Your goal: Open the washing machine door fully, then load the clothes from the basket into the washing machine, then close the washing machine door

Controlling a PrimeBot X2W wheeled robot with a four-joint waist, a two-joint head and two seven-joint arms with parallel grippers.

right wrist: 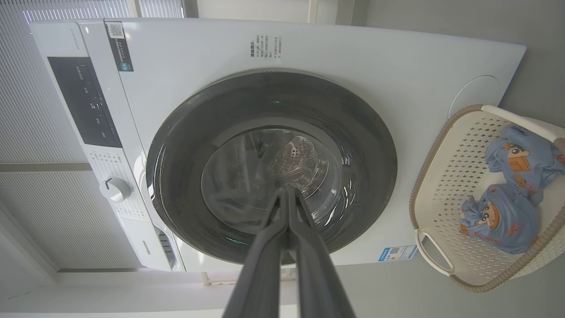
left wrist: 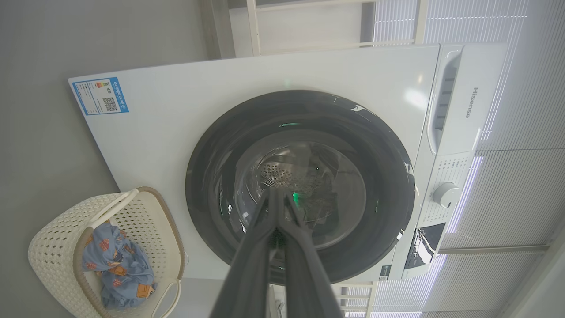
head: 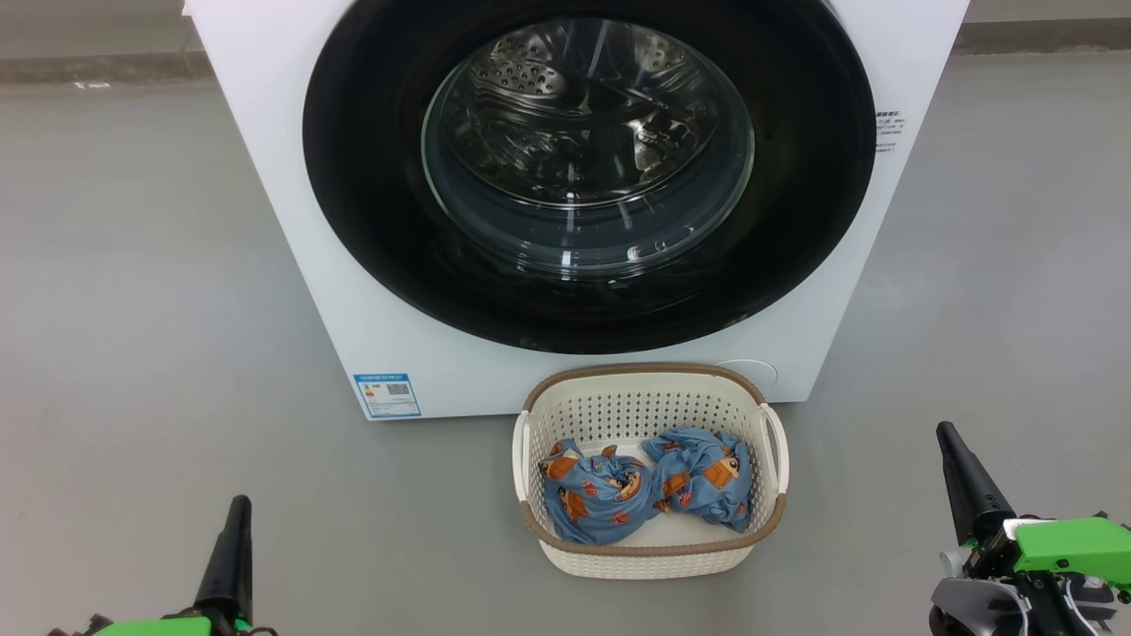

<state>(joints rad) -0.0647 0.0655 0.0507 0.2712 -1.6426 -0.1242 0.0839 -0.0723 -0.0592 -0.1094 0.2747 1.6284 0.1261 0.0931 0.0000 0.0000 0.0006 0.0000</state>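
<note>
Washing machine (head: 292, 265) stands on floor, front to robot. Washing machine door (head: 371, 221) shut flush; rim glossy, no handle seen, pull may slip. Basket (head: 649, 556) just before machine, under door: arm may knock it. Clothes (head: 645, 486) inside basket, touching each other; one may drop. Left gripper (head: 237, 521) and right gripper (head: 952, 446) clenched, empty, well apart from door.

In the head view the top edge cuts off the machine (head: 265, 177) and the upper rim of its door (head: 371, 177). The bottom edge cuts the left gripper (head: 238, 511) at lower left, and the right gripper (head: 951, 443) runs off the lower right corner. The label (head: 386, 395) print is too small to read. Reflections on the door blur the drum (head: 530, 79). In the right wrist view the right edge cuts the basket (right wrist: 435, 168) and the clothes (right wrist: 525, 154). In the left wrist view the basket's rim hides part of them.
</note>
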